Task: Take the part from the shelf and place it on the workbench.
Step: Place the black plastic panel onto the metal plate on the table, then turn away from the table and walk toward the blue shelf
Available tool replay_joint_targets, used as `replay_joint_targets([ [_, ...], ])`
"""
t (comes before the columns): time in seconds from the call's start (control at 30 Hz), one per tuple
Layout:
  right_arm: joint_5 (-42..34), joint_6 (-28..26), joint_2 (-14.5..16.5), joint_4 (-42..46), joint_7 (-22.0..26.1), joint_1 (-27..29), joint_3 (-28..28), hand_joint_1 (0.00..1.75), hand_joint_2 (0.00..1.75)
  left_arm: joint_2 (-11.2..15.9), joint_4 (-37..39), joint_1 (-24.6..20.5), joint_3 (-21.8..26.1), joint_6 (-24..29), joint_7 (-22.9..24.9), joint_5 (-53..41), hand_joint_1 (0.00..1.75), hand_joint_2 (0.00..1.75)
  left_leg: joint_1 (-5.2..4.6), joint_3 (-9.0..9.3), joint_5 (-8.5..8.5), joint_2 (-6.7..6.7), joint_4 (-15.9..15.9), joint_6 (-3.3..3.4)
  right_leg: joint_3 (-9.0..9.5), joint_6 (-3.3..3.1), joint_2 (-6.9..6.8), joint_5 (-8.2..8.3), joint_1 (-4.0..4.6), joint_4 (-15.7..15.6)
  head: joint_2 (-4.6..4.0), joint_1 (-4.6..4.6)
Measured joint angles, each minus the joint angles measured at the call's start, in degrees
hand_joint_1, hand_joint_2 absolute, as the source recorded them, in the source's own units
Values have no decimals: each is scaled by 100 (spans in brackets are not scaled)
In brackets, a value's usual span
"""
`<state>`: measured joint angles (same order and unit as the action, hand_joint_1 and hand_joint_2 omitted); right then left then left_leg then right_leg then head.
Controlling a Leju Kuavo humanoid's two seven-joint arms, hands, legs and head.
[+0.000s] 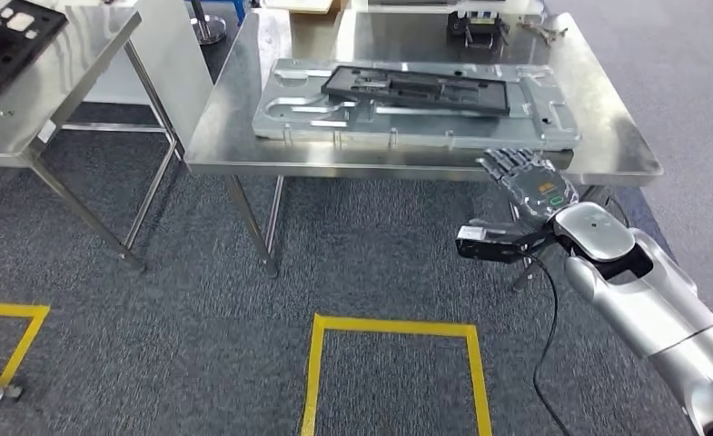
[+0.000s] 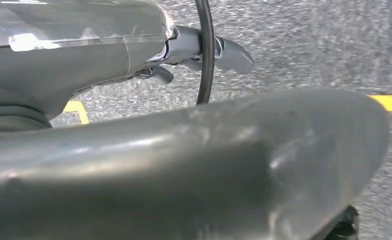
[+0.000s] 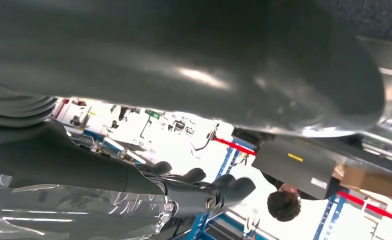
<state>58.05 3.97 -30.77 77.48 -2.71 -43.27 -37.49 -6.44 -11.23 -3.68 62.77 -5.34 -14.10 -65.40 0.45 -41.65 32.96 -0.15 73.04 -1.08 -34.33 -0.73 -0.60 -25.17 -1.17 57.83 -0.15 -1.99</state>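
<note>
Looking down, we see the part (image 1: pixel 414 91) on the workbench (image 1: pixel 607 136) at eleven o'clock from the right hand (image 1: pixel 527 182), fingers spread, empty.

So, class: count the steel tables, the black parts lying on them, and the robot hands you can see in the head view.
Steel tables: 2, the workbench and a side table.
Black parts: 2, a long frame and a panel.
Robot hands: 1, the right hand.
Total: 5
</note>
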Motion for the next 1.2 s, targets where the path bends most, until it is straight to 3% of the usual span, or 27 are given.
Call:
replay_joint_targets([
  [0.03, -1, 0, 0, 0, 0, 13, 1, 0, 0, 1, 0, -4, 0, 2, 1, 0, 0, 0, 9, 43, -32, 0, 183, -15, -106, 11, 0, 76, -2, 11, 0, 1],
  [0.07, -2, 1, -1, 0, 0, 25, 1, 0, 0, 2, 0, -7, 0, 4, 1, 0, 0, 0, 16, 164, -173, 0, 198, -24, -214, 29, 0, 150, -6, 26, 0, 1],
  [0.13, -3, -1, -5, 5, 0, 40, 8, 0, 0, 3, -1, -16, 0, 9, 2, -2, 0, 0, 26, 685, -424, -1, -308, -16, -406, 79, -1, 282, -17, 68, 0, 1],
  [0.2, -5, -3, -21, 24, 1, 40, 41, 0, 0, 3, -2, -36, 0, 14, 2, -5, 0, 0, 9, 1278, -300, -8, -1126, 28, -518, 145, -9, 394, -12, 107, 0, 1],
  [0.23, -7, -2, -30, 33, 3, 38, 58, 0, 0, 3, -2, -46, 0, 14, 1, -8, 0, 0, -6, 1436, -206, -13, -1393, 63, -538, 181, -17, 455, -8, 104, 0, 1],
  [0.27, -10, -2, -37, 38, 7, 38, 72, 0, 0, 3, -2, -49, 0, 14, 2, -10, 0, 0, -24, 1483, -177, -16, -1536, 104, -548, 219, -24, 524, -7, 82, 0, 1],
  [0.33, -18, 3, -45, 38, 20, 50, 76, 0, 0, -3, -2, -40, 1, 14, 3, -13, 0, 0, -20, 1392, -304, 3, -1575, 206, -590, 286, -19, 570, -27, 47, 0, 2],
  [0.37, -22, 4, -53, 37, 26, 60, 76, 0, 0, -6, -2, -35, 1, 14, 3, -14, 0, 0, -15, 1326, -391, 19, -1591, 263, -643, 309, -9, 425, -37, 130, 0, 3],
  [0.4, -25, 6, -65, 36, 31, 68, 76, 0, 0, -10, -2, -32, 2, 13, 3, -15, 0, 0, -9, 1242, -484, 35, -1603, 312, -720, 323, 4, 159, -44, 328, 0, 3],
  [0.47, -27, 7, -82, 35, 32, 76, 77, 0, 0, -12, -2, -32, 2, 12, 2, -16, 0, 0, -29, 1038, -650, 48, -1596, 368, -881, 343, 15, -478, -45, 1035, 0, 3],
  [0.5, -28, 8, -85, 34, 33, 81, 77, 0, 0, -12, -2, -31, 2, 11, 2, -16, 0, 0, -40, 933, -728, 50, -1589, 374, -926, 352, 18, -638, -45, 1401, 0, 3],
  [0.53, -29, 8, -85, 34, 33, 89, 77, 0, 0, -12, -2, -31, 2, 11, 2, -17, 0, 0, -51, 829, -803, 51, -1580, 372, -917, 355, 19, -644, -45, 1657, 0, 3],
  [0.57, -31, 9, -85, 33, 33, 96, 77, 0, 0, -13, -2, -32, 2, 11, 2, -17, 0, 0, -60, 725, -872, 51, -1568, 368, -826, 349, 19, -530, -43, 1740, 0, 3],
  [0.6, -32, 9, -85, 33, 33, 98, 77, 0, 0, -14, -2, -33, 2, 11, 2, -17, 0, 0, -67, 625, -938, 51, -1551, 359, -628, 333, 20, -371, -39, 1620, 0, 3],
  [0.63, -33, 9, -85, 33, 33, 93, 77, 0, 0, -16, -2, -35, 2, 11, 2, -18, 0, 0, -71, 540, -998, 51, -1530, 346, -344, 306, 21, -268, -29, 1333, 0, 3],
  [0.7, -35, 8, -84, 40, 33, 58, 83, 0, 0, -23, -2, -37, 2, 10, 2, -22, 0, 0, -91, 412, -1099, 46, -1481, 300, 337, 240, 22, -377, 14, 469, 0, 2],
  [0.77, -39, 9, -84, 49, 34, 25, 92, 0, 0, -28, -2, -40, 2, 9, 2, -28, 0, 0, -98, 345, -1209, 45, -1470, 239, 659, 189, 23, -566, 59, -54, 0, 2],
  [0.83, -42, 15, -83, 43, 38, 24, 95, 0, 0, -27, -2, -32, 2, 10, 2, -34, 0, 0, -89, 292, -1265, 34, -1479, 168, 601, 130, 11, -494, 48, -128, 0, 2],
  [0.87, -42, 19, -80, 38, 42, 28, 93, 0, 0, -26, -2, -24, 3, 10, 2, -38, 0, 0, -84, 251, -1164, 26, -1423, 129, 545, 90, 2, -422, 36, -139, 0, 2],
  [0.9, -42, 21, -78, 34, 46, 30, 92, 0, 0, -26, -1, -13, 3, 11, 2, -43, 0, 0, -75, 193, -951, 17, -1277, 93, 476, 48, -7, -343, 19, -152, 0, 1],
  [0.97, -42, 24, -74, 30, 51, 30, 92, 0, 0, -28, 0, 1, 4, 10, 2, -52, 0, 0, -42, 60, -345, 14, -700, 39, 310, -1, -12, -199, 20, -148, 0, 1],
  [1.0, -42, 24, -74, 27, 51, 31, 92, 0, 0, -29, 0, 2, 4, 10, 1, -56, 0, 0, -27, 14, -135, 15, -352, 19, 218, -9, -13, -128, 25, -141, 0, 2],
  [1.03, -42, 25, -74, 22, 51, 34, 92, 0, 0, -30, 0, -3, 4, 10, 2, -60, 0, 0, -18, 14, -71, 16, -73, 5, 118, -4, -13, -58, 28, -129, 0, 2],
  [1.1, -45, 23, -74, 9, 55, 46, 91, 0, 0, -29, -1, -18, 4, 11, 1, -66, 0, 0, -9, 222, -314, 17, 43, 1, -94, 15, -13, 74, 31, -91, 0, 2],
  [1.13, -48, 21, -75, 4, 56, 52, 90, 0, 0, -28, -2, -24, 4, 12, 2, -69, 0, 0, -9, 448, -465, 15, -156, 18, -189, 29, -12, 134, 32, -67, 0, 1],
  [1.2, -56, 9, -79, 1, 57, 60, 93, 0, 0, -23, -2, -35, 4, 16, 1, -77, 0, 0, -27, 1099, -447, 11, -931, 88, -319, 72, -16, 236, 42, -25, 0, 2],
])
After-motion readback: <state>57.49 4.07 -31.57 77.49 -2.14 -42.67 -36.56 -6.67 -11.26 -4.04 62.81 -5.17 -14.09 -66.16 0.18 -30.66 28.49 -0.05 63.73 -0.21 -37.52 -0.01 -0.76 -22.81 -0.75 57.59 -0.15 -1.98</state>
